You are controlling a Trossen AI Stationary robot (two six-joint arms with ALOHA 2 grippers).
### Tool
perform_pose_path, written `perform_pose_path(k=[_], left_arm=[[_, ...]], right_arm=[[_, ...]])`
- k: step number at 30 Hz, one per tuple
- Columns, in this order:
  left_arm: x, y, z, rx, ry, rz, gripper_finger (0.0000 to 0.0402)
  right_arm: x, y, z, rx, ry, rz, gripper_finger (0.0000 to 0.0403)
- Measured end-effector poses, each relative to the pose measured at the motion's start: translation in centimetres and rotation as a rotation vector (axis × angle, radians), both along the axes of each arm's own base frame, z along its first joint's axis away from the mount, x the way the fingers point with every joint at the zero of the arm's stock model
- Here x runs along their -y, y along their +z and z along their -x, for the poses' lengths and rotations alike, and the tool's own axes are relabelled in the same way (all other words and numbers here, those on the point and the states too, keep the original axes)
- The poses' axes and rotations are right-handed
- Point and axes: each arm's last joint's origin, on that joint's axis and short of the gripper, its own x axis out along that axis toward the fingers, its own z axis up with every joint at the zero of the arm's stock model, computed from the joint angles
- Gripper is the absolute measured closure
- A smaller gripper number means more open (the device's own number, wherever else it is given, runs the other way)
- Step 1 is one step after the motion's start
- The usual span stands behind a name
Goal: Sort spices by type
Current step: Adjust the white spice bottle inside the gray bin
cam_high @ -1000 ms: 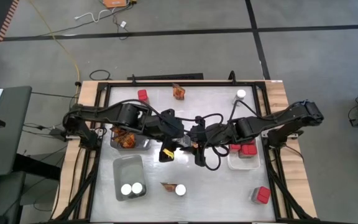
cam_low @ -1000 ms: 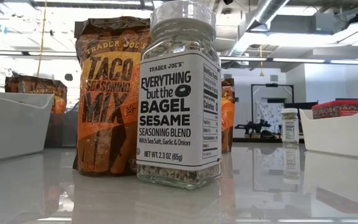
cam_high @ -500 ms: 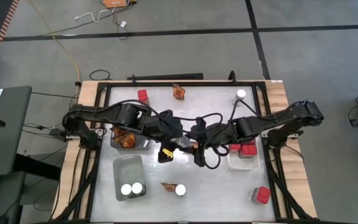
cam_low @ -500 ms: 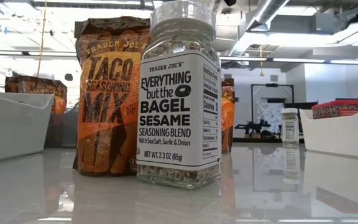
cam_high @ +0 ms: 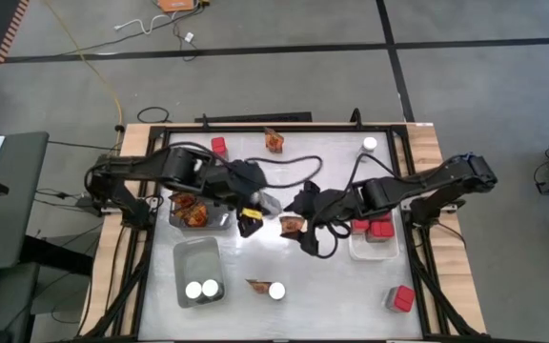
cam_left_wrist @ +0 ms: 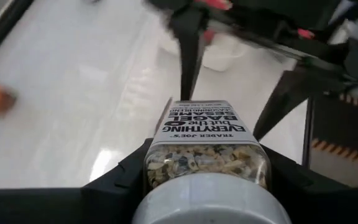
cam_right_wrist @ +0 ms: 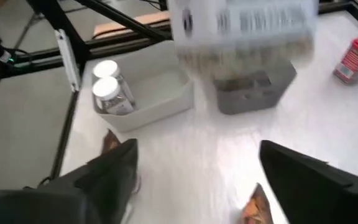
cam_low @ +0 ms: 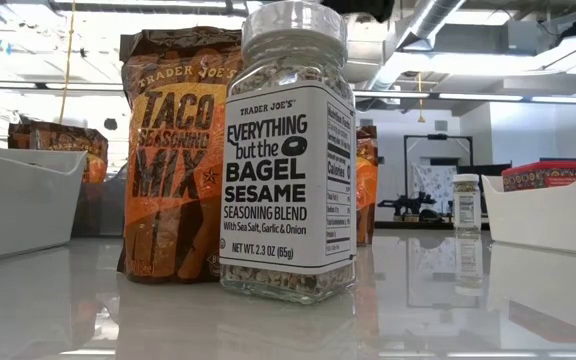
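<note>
High view: both arms reach inward over the steel tabletop (cam_high: 332, 286). The left tool (cam_high: 249, 217) sits near centre, clamped on a jar (cam_high: 269, 203). The right tool (cam_high: 298, 211) is just beside it, with a packet (cam_high: 293, 224) lying under its tip. Two white-lidded jars stand in the grey tray (cam_high: 198, 257); packets fill the darker grey tray (cam_high: 196, 217); red boxes sit in the white tray (cam_high: 374, 248). Loose items are scattered: a red box (cam_high: 219, 146), a packet (cam_high: 274, 140) and a jar (cam_high: 370, 144) along the far edge, a packet (cam_high: 258, 285) beside a jar (cam_high: 276, 291), and a red box (cam_high: 402, 298) near the corner.

Low view: a glass jar (cam_low: 288, 160) reads "TRADER JOE'S EVERYTHING but the BAGEL SESAME SEASONING BLEND". Behind it, a crinkled packet (cam_low: 173, 150) reads "TACO SEASONING MIX".

Left wrist view: the fingers (cam_left_wrist: 114, 186) grip the seed-filled jar (cam_left_wrist: 207, 158), lid toward the camera.

Right wrist view: the fingers (cam_right_wrist: 114, 174) stand wide apart, holding nothing; a blurred jar (cam_right_wrist: 244, 25) hangs ahead.
</note>
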Motion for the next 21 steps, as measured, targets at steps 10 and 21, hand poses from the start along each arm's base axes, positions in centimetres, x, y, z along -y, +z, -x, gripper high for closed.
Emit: perform_pose_path(k=[10,21], left_arm=[[0.0,1.1,7.5,-0.163,0.394,0.216,0.0208],[5.3,-5.0,14.8,-0.176,0.681,0.375,0.0208]], right_arm=[[0.1,-0.6,0.4,-0.08,-0.057,-0.057,0.0043],[-0.6,-1.5,1.3,-0.19,-0.04,-0.027,0.0045]])
